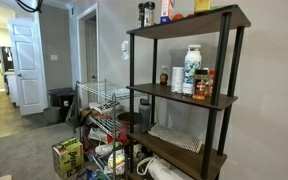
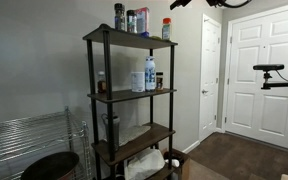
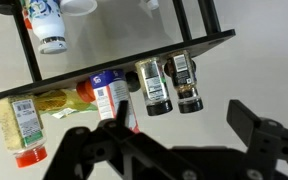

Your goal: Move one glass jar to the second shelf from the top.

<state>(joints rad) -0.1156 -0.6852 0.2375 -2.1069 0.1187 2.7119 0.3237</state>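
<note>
Two small glass jars stand side by side on the top shelf in both exterior views (image 1: 145, 13) (image 2: 124, 18). The wrist view is upside down. There the dark-lidded jar (image 3: 154, 88) hangs next to the similar jar (image 3: 188, 84). My gripper (image 3: 184, 125) is open and empty. It is level with the top shelf and apart from the jars. It shows at the top edge of an exterior view (image 2: 184, 4). The second shelf from the top (image 1: 174, 97) (image 2: 124, 96) is a dark board holding bottles.
A white bottle (image 1: 192, 70) (image 2: 150, 73), a small dark bottle with an orange label (image 1: 164, 76) and other containers crowd the second shelf. A red-and-blue container (image 3: 109, 92) and a yellow bottle (image 3: 22, 125) share the top shelf. A wire rack (image 1: 99, 110) stands beside the unit.
</note>
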